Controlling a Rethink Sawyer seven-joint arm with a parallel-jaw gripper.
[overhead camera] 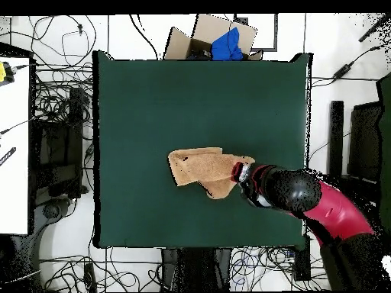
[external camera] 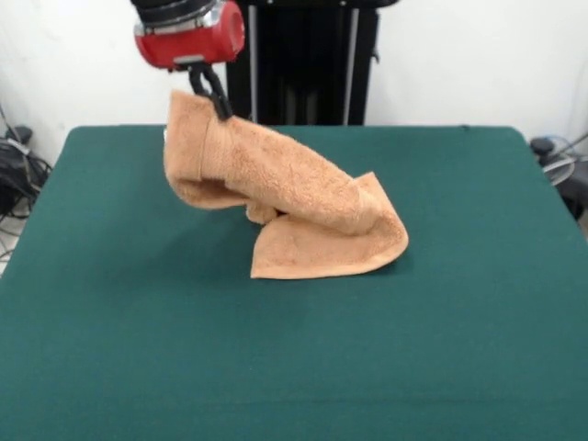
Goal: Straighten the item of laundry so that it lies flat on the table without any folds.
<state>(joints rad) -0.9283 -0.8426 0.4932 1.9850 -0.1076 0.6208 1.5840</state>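
The light-orange terry towel (external camera: 294, 197) is held up by one upper corner at the left. It drapes down to the right onto the dark green table (external camera: 459, 303), where its lower part lies folded over. My gripper (external camera: 217, 103) hangs from the red wrist and is shut on that raised corner, well above the table. In the overhead view the towel (overhead camera: 202, 170) sits a little below the table's (overhead camera: 153, 99) middle, and the gripper (overhead camera: 243, 172) pinches its right end. The tiny white tag shows at the towel's left edge.
The black pedestal (external camera: 303, 64) stands behind the table's far edge. In the overhead view a cardboard box with a blue cloth (overhead camera: 221, 42) lies beyond the table's top edge, and cables (overhead camera: 61, 114) cover the floor at left.
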